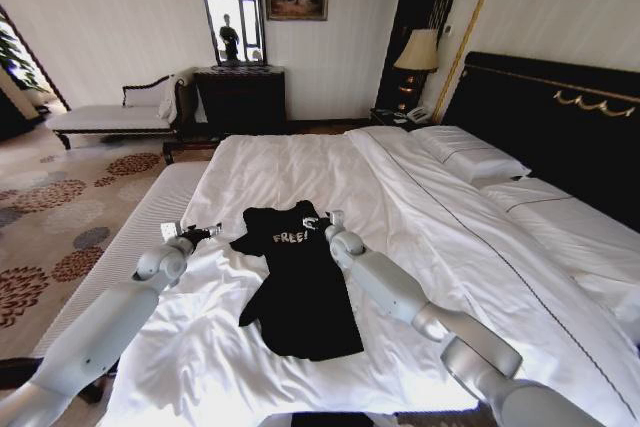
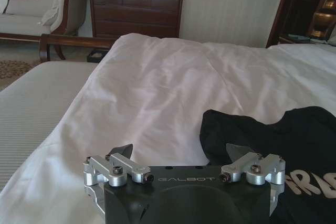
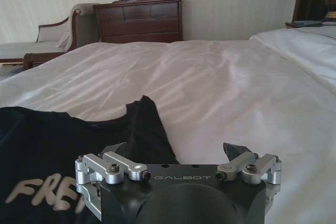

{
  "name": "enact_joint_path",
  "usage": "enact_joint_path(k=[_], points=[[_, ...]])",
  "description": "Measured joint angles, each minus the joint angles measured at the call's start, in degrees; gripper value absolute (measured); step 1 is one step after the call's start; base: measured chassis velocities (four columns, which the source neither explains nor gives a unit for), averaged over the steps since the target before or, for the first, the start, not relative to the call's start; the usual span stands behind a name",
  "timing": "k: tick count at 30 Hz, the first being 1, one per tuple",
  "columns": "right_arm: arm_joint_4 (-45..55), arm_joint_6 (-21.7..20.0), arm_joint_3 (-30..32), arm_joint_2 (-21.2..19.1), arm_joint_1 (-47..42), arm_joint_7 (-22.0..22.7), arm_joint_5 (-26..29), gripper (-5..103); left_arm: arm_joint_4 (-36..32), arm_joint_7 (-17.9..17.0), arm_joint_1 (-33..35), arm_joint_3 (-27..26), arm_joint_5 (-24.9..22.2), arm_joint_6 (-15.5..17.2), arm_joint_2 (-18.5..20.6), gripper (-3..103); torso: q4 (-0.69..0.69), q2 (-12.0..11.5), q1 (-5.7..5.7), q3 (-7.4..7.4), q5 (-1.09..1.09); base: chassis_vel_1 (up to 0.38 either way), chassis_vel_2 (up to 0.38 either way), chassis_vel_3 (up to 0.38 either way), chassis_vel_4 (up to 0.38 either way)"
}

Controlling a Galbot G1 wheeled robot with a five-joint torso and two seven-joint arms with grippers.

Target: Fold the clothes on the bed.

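Both arms extend forward from the near edge of the scene, elbows slightly bent, wrists level and low. The left gripper (image 1: 207, 232) sits at the left, its fingers (image 2: 123, 150) spread wide apart; the left wrist view confirms a clear gap between the two fingertips. The right gripper (image 1: 322, 219) sits to the right and slightly farther, its fingers (image 3: 234, 150) likewise spread wide with nothing held between them.

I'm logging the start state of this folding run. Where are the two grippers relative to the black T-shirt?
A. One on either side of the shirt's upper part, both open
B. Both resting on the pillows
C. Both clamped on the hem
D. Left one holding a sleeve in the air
A: the left gripper and right gripper flank the chest of the T-shirt, fingers spread, holding nothing.
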Motion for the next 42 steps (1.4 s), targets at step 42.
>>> enact_joint_path(k=[42], points=[[47.95, -13.68, 41.01, -6.61, -66.88, -12.11, 6.7, 100, -21.8, 17.09, 52.47, -23.01, 11.79, -12.7, -21.12, 98, 0.0, -0.02, 0.02, 0.01, -0.03, 0.0, 0.0, 0.0, 0.0]])
